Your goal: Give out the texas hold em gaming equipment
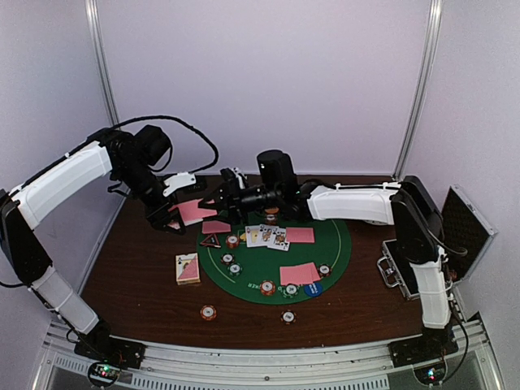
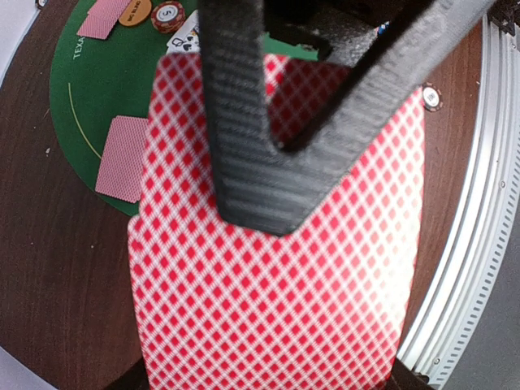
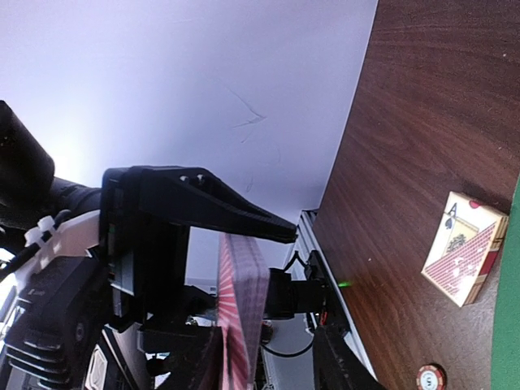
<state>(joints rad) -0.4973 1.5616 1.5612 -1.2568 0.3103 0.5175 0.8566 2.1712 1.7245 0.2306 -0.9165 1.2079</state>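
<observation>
Our left gripper [image 1: 172, 218] pinched the cards [image 2: 276, 284]; whether the right gripper [image 1: 221, 197] gripped, we couldn't tell; a bump risked spilling them.

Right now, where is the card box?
In the top view the card box lies on bare wood just left of the mat, on the left arm's side; an orange chip sits closest, toward the near edge.

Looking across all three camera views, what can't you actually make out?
Held pink-backed cards: left wrist view shows backs only, a right finger across them; faces and count hidden.
Right fingers: top view, a dark cluster beside the cards; open or shut unclear.
Case: top view, right arm covers its base; contents hidden.
Poker chip: right wrist view, cut by bottom edge; value unreadable.
</observation>
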